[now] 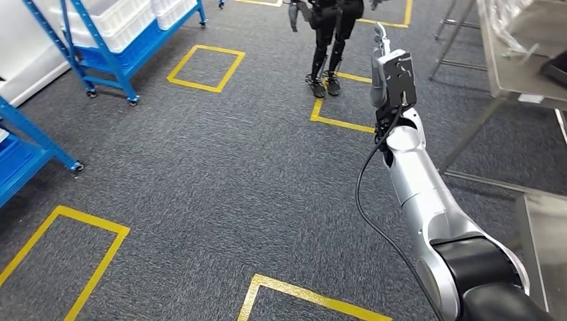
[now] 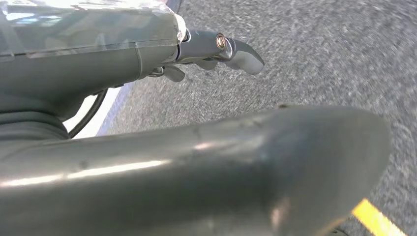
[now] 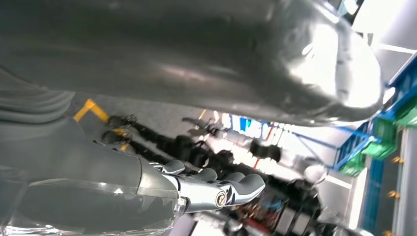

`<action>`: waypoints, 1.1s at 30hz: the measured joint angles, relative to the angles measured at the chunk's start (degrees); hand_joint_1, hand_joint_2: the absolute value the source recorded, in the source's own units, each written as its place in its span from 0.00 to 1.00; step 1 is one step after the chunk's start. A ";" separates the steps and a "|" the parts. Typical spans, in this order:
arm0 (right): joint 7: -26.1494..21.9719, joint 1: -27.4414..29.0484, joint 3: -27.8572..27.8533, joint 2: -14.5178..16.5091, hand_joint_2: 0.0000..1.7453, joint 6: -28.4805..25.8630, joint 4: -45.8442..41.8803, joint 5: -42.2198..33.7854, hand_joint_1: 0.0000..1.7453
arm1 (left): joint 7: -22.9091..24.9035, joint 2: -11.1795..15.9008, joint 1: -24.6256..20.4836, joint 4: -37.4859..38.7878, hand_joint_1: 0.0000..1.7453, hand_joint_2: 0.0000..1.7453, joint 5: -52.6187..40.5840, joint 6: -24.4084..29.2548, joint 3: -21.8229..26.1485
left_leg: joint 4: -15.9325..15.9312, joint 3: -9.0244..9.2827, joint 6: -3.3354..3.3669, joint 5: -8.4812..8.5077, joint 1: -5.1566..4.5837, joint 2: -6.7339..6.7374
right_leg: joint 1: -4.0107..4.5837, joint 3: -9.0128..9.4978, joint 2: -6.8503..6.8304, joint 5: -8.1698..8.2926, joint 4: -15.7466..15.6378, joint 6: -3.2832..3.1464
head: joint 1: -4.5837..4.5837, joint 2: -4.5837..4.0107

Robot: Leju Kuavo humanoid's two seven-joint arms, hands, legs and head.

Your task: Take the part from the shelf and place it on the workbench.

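Over on the far left of the head view there's a blue shelf (image 1: 27,157) poking in at the edge, and further back another blue shelf on wheels (image 1: 127,47) loaded with white bins (image 1: 117,23). The part itself isn't something that can be picked out on either shelf from here, too small or hidden in those bins, so where it sits can't be told. The floor is dark grey carpet (image 1: 220,167) with yellow tape squares (image 1: 204,67) marked on it. Toward the middle back, a dark humanoid robot (image 1: 331,40) stands on one of the tape lines. Right of that, the right arm (image 1: 428,207) comes up silver from the bottom corner, with the right hand (image 1: 391,73) raised at about the height of that other robot's legs; in the right wrist view its fingers (image 3: 236,186) lie stretched out fairly straight and close together, holding nothing. At the far right sits the metal table (image 1: 515,60) with some clear plastic wrap on top. The left hand (image 2: 216,49) hangs over the carpet in its wrist view, fingers (image 2: 243,55) also extended and gripping nothing.
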 joint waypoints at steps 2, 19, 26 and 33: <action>0.25 -0.79 0.00 -0.11 0.00 -0.26 0.00 0.47 0.00 | -0.12 0.11 -0.01 -0.01 0.00 0.00 -0.08 -0.19 0.29 | -3.94 1.88 0.69 0.71 -0.52 1.55 | 0.36 0.24 -1.24 -0.36 -0.01 0.54 | 0.01 0.00; 7.70 21.34 -15.31 -19.89 0.00 2.70 -23.96 6.18 0.00 | 1.29 -0.19 0.24 -0.01 0.00 0.00 -5.41 -5.09 -0.56 | -4.73 2.22 2.60 0.96 -0.88 -12.16 | 0.50 -1.96 8.07 1.78 -0.28 0.66 | 0.02 0.00; 4.35 27.08 -18.73 -24.25 0.00 2.50 -28.97 6.52 0.00 | 5.68 -1.09 0.43 -0.01 0.00 0.00 -6.23 -4.45 -1.63 | 11.03 -4.59 0.79 -7.53 -0.40 -3.51 | 0.42 -0.64 2.79 1.58 -1.39 -0.55 | 0.00 0.00; 2.27 25.20 -16.39 -23.99 0.00 0.04 -28.15 9.26 0.00 | 1.10 -0.11 -0.03 -0.03 0.00 0.00 -4.03 -3.16 -1.60 | -4.74 4.10 1.13 -0.93 -0.38 1.12 | 0.46 0.34 -2.00 0.63 -1.08 1.00 | 0.00 0.00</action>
